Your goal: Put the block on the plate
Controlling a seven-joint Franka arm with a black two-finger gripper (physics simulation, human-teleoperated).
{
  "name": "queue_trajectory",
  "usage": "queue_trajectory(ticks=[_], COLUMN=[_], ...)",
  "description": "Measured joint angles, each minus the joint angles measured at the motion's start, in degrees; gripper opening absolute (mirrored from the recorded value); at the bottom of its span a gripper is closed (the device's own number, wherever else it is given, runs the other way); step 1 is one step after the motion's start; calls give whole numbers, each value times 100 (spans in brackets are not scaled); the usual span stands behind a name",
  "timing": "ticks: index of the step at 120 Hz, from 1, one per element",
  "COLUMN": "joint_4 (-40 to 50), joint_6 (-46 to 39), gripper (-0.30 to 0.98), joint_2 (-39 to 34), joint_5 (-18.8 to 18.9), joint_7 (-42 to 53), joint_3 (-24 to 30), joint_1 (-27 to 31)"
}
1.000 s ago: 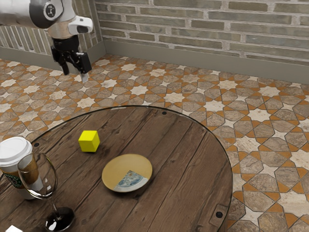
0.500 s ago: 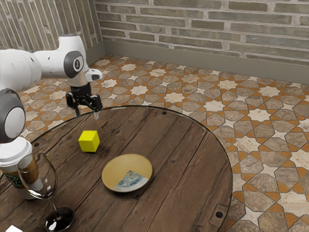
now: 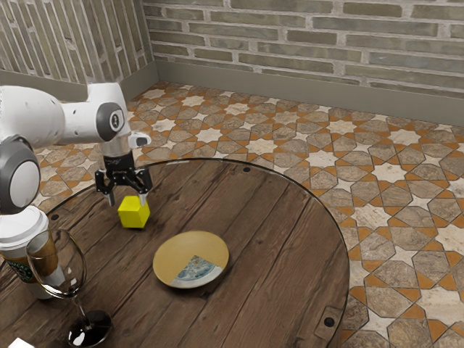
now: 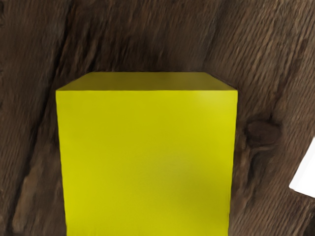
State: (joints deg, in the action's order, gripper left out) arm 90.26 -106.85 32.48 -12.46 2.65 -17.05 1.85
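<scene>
My gripper [image 3: 125, 201] is open in the exterior view, its fingertips low around the upper part of the yellow block [image 3: 134, 214]. One fingertip is at the block's far-left side, the other by its top right edge. The block sits upright on the wooden table. From the wrist view, the block [image 4: 147, 157] looms large beneath my hand. A round tan plate [image 3: 181, 251] with a blue-patterned wedge lies on the table, a short way from the block toward the exterior view's lower right, and nothing is on it.
At the exterior view's left stand a white-lidded coffee cup [image 3: 22, 226] and a wine glass [image 3: 56, 275]. A white object [image 3: 20, 344] is at the lower left edge. The round table's rim [image 3: 349, 268] curves at the right.
My arm has come in over the table and my gripper has moved down to the block, staying open. Block and plate have not moved.
</scene>
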Motion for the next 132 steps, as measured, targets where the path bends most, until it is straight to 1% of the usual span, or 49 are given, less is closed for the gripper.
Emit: queue_trajectory(ticks=[26,66,74,89,100,115,132], joint_4=[-124,-370,-379,-376,-376,-376,-362], joint_6=[-178,-330,-355,-391,-409,-424,-431], gripper=[69,68,65,54,49,44,42], joint_2=[294,574,597,606,599,597,568], joint_5=[5,77,95,134,164,194,213], joint_7=[-186,-322,-339,-370,-391,-417,-443], joint_3=[75,348,384,402,403,431,431], joint_1=[23,313,361,399,399,403,362])
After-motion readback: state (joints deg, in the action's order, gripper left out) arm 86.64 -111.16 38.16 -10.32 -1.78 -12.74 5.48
